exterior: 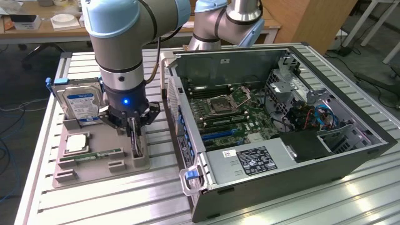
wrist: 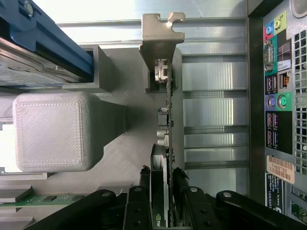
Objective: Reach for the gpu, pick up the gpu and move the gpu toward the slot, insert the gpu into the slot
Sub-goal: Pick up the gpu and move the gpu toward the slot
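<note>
Wrist view: the gpu [wrist: 164, 115] is straddled edge-on by the tool [wrist: 161, 173], fingers [wrist: 180, 181] parted, its long axis running ahead.

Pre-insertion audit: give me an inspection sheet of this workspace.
surface: slatted metal table.
job's things: graphics card standing on edge in grey holder; computer case open, board exposed.
clutter: hard drive, processor chip, memory stick in the same holder.
gripper: at the graphics card, above the holder.
cables: blue and red wires inside the case.
surroundings: wooden desk behind; cords on the floor.
</note>
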### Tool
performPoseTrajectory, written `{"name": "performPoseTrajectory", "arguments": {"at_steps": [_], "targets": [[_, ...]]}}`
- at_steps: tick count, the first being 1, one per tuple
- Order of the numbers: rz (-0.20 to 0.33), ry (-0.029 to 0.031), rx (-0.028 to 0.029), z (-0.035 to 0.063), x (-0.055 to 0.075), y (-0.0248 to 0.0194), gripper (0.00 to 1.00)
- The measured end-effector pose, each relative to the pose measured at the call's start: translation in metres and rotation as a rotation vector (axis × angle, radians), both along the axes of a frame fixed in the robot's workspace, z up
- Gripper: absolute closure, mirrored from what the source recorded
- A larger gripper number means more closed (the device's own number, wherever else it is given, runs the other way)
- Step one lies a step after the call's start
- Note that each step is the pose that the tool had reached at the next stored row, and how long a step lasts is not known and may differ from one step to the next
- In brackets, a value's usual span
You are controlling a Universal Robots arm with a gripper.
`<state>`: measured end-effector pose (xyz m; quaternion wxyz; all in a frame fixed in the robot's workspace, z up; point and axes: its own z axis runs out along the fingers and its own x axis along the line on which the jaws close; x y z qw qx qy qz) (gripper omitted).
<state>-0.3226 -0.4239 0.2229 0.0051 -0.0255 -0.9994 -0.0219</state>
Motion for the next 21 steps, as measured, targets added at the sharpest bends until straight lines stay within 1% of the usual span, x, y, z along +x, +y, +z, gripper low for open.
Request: {"name": "performPoseTrajectory", "arguments": {"at_steps": [1,8,21], "targets": [[0.000,0.0000,0.0000,0.0000,0.0000,0.0000,0.67],[0.000,-0.0001,0.0001,-0.0001,0.0001,0.0000,0.67],[0.000,0.0001,0.0005,-0.0002,0.0042,-0.0005,0.67]]}}
